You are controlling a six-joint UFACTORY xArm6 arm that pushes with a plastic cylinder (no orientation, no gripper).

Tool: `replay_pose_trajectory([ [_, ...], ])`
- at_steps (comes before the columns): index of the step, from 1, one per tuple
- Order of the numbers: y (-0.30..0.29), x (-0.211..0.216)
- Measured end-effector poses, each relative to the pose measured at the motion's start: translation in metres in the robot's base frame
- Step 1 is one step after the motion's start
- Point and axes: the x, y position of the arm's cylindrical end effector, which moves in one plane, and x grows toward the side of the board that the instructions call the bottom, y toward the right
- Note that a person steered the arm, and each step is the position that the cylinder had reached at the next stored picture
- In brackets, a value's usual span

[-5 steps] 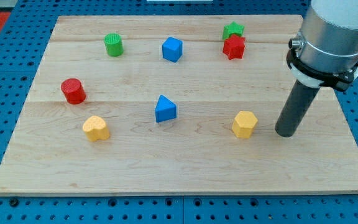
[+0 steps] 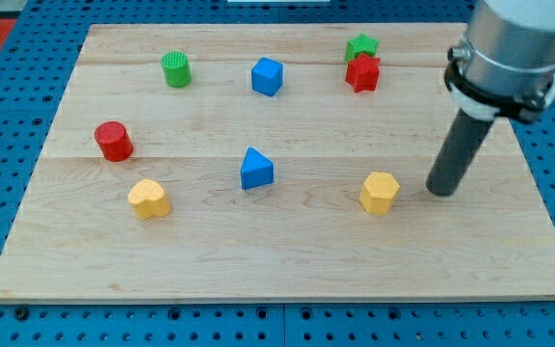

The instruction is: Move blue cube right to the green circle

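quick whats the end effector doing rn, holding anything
No gripper: my tip is a bare rod, holding nothing, touching no block, just to the view's right of the yellow block.

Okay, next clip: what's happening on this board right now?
My tip rests on the wooden board, just to the view's right of the yellow hexagonal block, touching nothing. The blue cube sits untouched near the view's top, apart from the green cylinder on its left.

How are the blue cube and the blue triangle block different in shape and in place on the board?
The blue cube has a boxy form; the blue triangle block comes to a peak. The cube sits near the view's top, right of the green cylinder; the triangle block lies near the middle. Both are blue and far from my tip.
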Motion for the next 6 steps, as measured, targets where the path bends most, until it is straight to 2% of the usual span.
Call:
replay_pose_trajectory([
  [1, -0.023, -0.04],
  [3, -0.141, -0.069],
  [4, -0.163, -0.092],
  [6, -0.169, -0.187],
])
